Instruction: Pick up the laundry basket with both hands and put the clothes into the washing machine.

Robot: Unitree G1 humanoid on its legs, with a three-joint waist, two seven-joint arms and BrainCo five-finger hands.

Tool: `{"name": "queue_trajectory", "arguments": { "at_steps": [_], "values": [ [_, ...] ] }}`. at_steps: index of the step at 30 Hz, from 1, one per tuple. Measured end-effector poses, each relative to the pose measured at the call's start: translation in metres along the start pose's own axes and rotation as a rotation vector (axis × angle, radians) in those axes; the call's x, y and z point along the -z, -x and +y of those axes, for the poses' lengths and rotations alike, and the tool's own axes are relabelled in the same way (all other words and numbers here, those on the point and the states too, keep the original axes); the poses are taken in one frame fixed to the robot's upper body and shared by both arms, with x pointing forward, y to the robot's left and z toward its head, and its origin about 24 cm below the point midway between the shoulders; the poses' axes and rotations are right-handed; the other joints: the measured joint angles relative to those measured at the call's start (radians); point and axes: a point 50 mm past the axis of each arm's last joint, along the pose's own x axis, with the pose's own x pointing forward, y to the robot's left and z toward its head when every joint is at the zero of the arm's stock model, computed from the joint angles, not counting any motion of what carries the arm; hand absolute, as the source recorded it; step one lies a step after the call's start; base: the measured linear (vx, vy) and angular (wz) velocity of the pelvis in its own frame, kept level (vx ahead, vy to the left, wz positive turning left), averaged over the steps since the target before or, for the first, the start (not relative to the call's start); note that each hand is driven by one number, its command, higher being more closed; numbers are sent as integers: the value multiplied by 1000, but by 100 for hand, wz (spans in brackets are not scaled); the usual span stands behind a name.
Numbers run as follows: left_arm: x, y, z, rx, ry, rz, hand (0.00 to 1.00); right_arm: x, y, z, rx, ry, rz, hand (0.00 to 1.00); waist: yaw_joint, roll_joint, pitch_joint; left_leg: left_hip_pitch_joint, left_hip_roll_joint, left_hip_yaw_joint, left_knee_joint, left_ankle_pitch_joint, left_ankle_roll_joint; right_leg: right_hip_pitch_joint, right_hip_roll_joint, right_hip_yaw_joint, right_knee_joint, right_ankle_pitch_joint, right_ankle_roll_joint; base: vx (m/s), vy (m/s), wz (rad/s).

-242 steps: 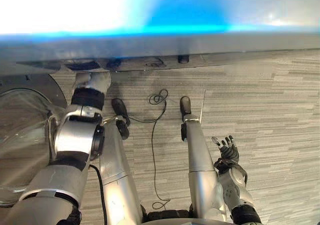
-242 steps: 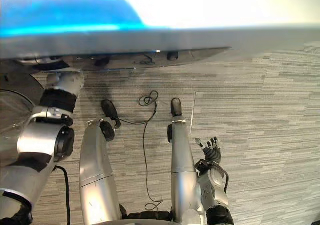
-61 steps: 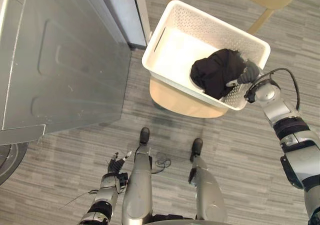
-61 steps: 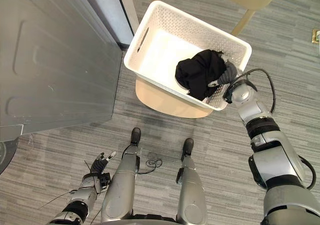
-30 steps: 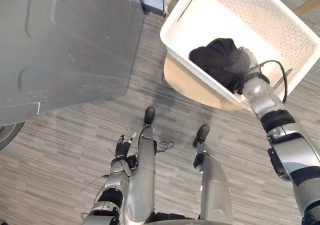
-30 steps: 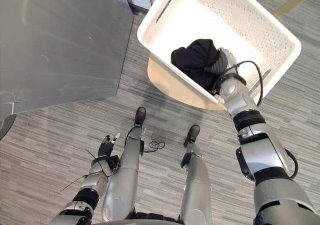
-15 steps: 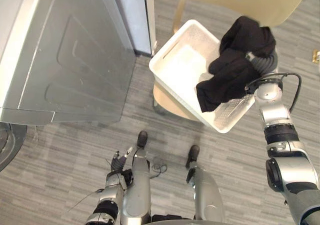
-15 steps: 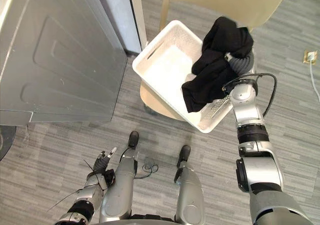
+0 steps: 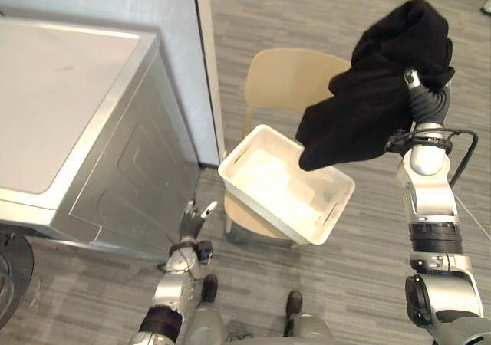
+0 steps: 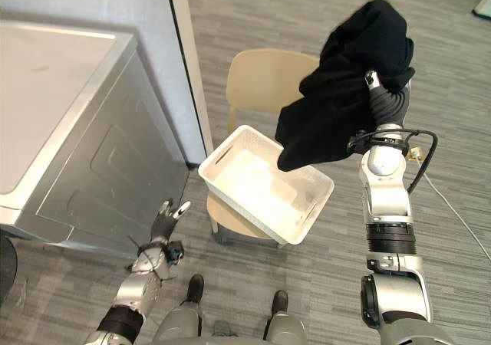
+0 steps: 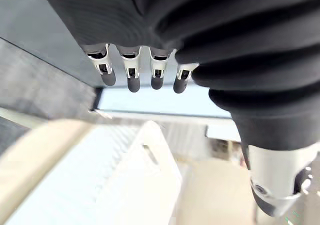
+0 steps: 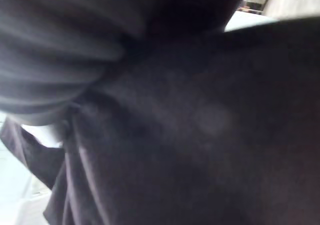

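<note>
My right hand (image 9: 426, 103) is raised high and shut on a black garment (image 9: 376, 100), which bunches over the hand and hangs down above the basket. In the right wrist view the dark cloth (image 12: 200, 125) lies right against the hand. The white perforated laundry basket (image 9: 337, 199) sits on a beige chair (image 9: 245, 216) with nothing in it. My left hand (image 10: 165, 218) hangs low beside the washing machine (image 9: 77, 130), open, and its fingers (image 11: 132, 77) are straight and hold nothing.
The beige chair's backrest stands just behind the basket. A pale wall panel (image 9: 176, 54) rises behind the washing machine's right side. Grey striped carpet (image 10: 253, 23) stretches around the chair and to the right.
My right hand has lifted the black garment out of the basket and well above it. The camera has tilted up, so the whole scene has shifted. The left hand stays low and open.
</note>
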Motion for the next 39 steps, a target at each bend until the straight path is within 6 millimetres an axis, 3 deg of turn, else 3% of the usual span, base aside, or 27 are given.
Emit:
{"name": "queue_trajectory", "arguments": {
  "at_steps": [3,8,12,15,26,39],
  "values": [
    [-27,-11,-24,101,-33,-95,0,-13,1,5,-33,-38,-64,100,-7,8,-30,41,10,41,-17,0,-1,25,12,34,-37,23,-1,21,4,-41],
    [-73,-23,-68,264,-95,-244,0,-22,8,28,-127,-115,-90,100,-52,12,-56,101,21,102,-37,-6,-7,51,30,98,-73,49,-4,-8,0,-36],
    [-97,-30,-92,333,-89,-310,0,-33,11,35,-162,-151,-130,100,-71,18,-61,114,26,127,-37,-8,-10,51,38,125,-84,61,-6,-26,-10,-25],
    [-109,-29,-104,372,-69,-343,0,-36,14,43,-188,-183,-145,100,-92,33,-77,118,27,138,-38,-8,-10,51,40,139,-99,75,-7,-21,-9,-15],
    [-143,-22,-140,500,-5,-435,0,-48,30,61,-270,-302,-193,100,-110,38,-87,140,28,178,-39,-12,-15,50,46,187,-113,83,-6,-35,-9,-12],
    [-165,-15,-157,565,-2,-503,0,-38,40,63,-292,-333,-151,100,-121,37,-106,141,28,186,-39,-14,-17,51,48,193,-125,96,-5,-1,-2,-2]
  ]
}}
